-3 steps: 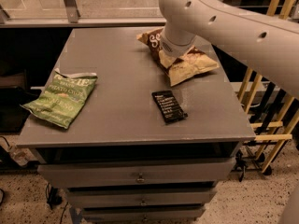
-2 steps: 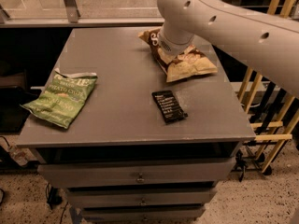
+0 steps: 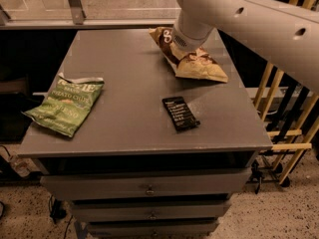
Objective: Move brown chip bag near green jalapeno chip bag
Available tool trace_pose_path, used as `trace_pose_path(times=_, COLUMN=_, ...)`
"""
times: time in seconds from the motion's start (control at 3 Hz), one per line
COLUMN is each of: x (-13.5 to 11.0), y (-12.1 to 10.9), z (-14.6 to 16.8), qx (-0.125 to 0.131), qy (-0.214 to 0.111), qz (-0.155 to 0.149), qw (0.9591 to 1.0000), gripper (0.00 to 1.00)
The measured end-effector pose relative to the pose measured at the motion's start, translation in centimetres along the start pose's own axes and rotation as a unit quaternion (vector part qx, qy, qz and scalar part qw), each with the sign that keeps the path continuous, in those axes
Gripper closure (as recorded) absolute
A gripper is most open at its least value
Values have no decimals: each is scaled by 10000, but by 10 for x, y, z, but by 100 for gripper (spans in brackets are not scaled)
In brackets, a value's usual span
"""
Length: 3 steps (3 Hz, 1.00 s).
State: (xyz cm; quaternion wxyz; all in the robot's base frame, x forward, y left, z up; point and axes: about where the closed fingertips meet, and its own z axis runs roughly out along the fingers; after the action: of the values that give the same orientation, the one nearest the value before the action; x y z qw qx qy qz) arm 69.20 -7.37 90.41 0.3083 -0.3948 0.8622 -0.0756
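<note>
**Gripper at the brown bag, green bag well off**

Found the gripper (image 3: 176, 42) at the dark top end of the brown chip bag (image 3: 200, 66), beyond the black packet (image 3: 180, 113) toward the far edge of the cabinet top (image 3: 129, 68). Judged it shut, with a hold on the bag, under the wrist of the white arm (image 3: 249, 14). Judged that end chosen for its crinkled seam, easy to pinch, over the puffy tan end, apt to slip or crush. Saw the bag apparently being lifted off the top, tan end nearest the packet, near it but apart. Noted the arm coming in from above and to the view's right of the packet, leaving the other side free for travel. Placed the green jalapeno chip bag (image 3: 67, 103) well apart from the packet on the view's left, about level with it, one corner seemingly overhanging the side edge. Reckoned on a carry passing beyond the packet rather than over it, and on stopping short of that overhanging corner, to avoid nudging the green bag off.
</note>
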Motion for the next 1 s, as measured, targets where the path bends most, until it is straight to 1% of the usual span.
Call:
trace_pose_path(times=0.33, x=-12, y=-11, z=-13, qx=-198, qy=-155, qz=-54, qw=9997, gripper=100)
trace_pose_path(times=0.67, x=-26, y=-17, z=-23, qx=-595, qy=-323, qz=-215, qw=9975, gripper=100)
trace_pose_path(times=1.0, x=-25, y=-3, z=-18, qx=-1155, qy=-321, qz=-388, qw=9920, gripper=100)
